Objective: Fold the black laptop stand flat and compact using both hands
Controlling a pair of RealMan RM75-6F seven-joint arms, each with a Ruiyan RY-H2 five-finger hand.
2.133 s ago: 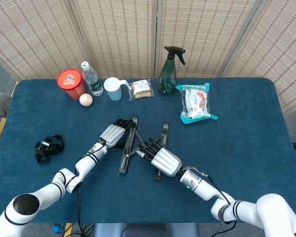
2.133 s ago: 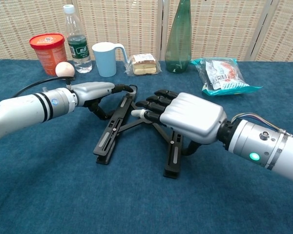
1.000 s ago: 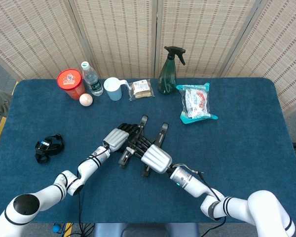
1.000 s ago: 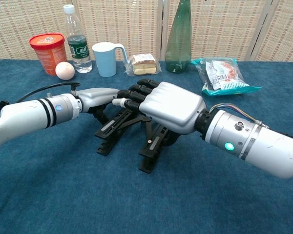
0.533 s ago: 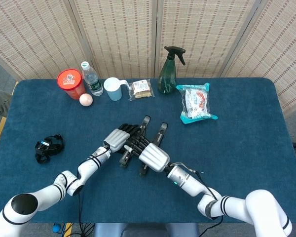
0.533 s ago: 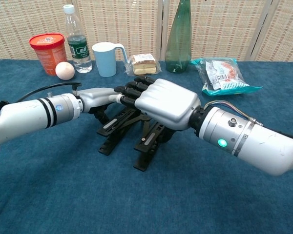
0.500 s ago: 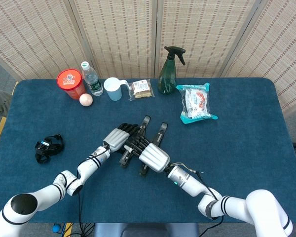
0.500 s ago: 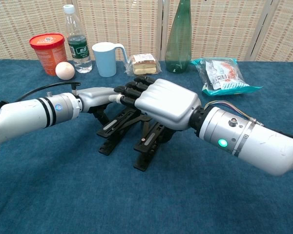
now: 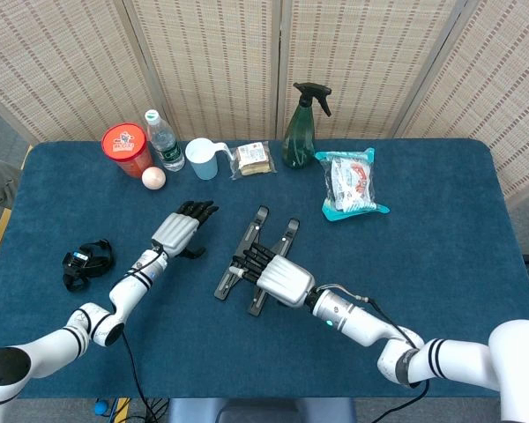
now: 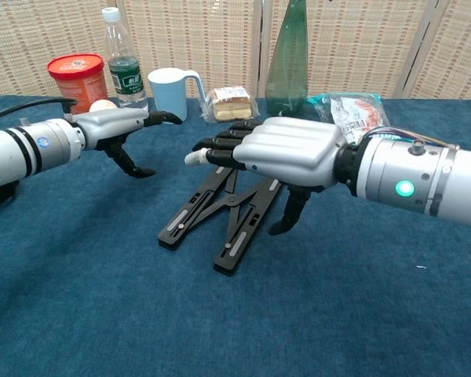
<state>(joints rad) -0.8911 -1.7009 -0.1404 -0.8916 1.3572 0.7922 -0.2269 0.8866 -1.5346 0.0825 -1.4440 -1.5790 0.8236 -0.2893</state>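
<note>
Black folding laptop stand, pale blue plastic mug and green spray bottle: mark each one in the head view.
Black folding laptop stand (image 9: 257,236): head view, on its left bar, ahead of the right hand.
Pale blue plastic mug (image 9: 202,159): head view, on its side wall.
Green spray bottle (image 9: 298,141): head view, on its body.

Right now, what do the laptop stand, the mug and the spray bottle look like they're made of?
Stand: matte black slim bars, probably metal or hard plastic; the look alone won't settle it.
Mug: pale blue, opaque, smooth, faint sheen; plastic or glazed ceramic, can't tell which.
Spray bottle: dark green and see-through, likely plastic, with a black trigger head that looks like plastic.
</note>
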